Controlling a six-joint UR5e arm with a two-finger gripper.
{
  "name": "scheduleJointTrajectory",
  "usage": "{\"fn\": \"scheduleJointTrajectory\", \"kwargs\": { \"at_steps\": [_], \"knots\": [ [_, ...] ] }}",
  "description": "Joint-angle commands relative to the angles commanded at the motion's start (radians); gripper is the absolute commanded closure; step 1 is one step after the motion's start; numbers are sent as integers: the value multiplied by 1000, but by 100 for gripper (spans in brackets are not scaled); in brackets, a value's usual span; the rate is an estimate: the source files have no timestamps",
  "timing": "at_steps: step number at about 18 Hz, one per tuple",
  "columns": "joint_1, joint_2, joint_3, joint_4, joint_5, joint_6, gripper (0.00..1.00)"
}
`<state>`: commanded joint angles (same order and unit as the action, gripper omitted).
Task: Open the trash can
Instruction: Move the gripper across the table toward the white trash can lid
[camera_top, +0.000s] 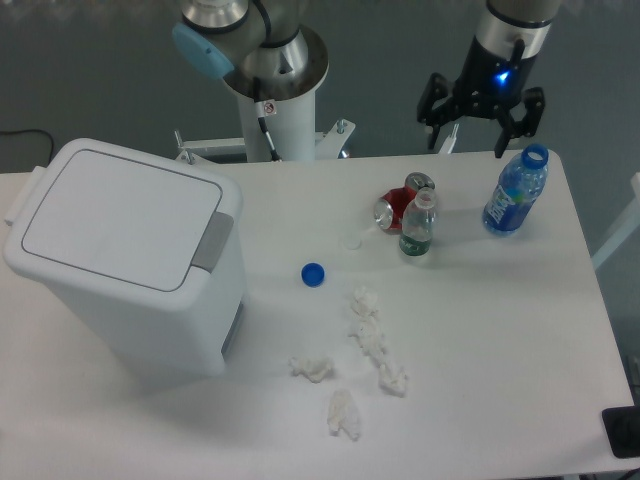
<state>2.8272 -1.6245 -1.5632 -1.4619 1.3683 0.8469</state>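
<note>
Above the far right part of the white table (500, 330), the black two-finger claw (480, 105) hangs in the air with its fingers spread wide and nothing between them; a blue light glows on the wrist above it. Just below and to the right of the claw stands a capped clear plastic water bottle with a blue label (516, 192), upright near the table's right edge. Below the claw and slightly left stands a smaller clear plastic bottle with a green label (417, 226), touching or just beside a red drinks can lying on its side (397, 206). Further below and to the left of the claw, a round blue bottle cap (313, 274) lies flat on the table. Well below the claw, several crumpled white paper tissues (372, 343) are scattered toward the near edge.

Far to the left of the claw, well apart from it, stands the large white boxy plastic trash can (130, 255). Its rounded rectangular lid lies flat and closed, and the grey push-button (211, 241) sits on the rim facing the claw's side of the table.
</note>
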Motion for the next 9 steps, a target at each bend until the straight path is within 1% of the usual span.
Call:
{"fn": "scheduleJointTrajectory", "kwargs": {
  "at_steps": [2,3,4,5,6,7,9],
  "knots": [
    [-29,-11,15,-14,3,-11,9],
    [-38,-18,32,-34,3,-15,19],
    [-43,-31,50,-55,2,-25,32],
    [-52,-40,69,-75,0,-37,43],
    [-66,-46,80,-84,0,-52,57],
    [-77,-51,84,-84,0,-71,69],
    [-95,-52,91,-84,-2,-101,87]
  ]
}}
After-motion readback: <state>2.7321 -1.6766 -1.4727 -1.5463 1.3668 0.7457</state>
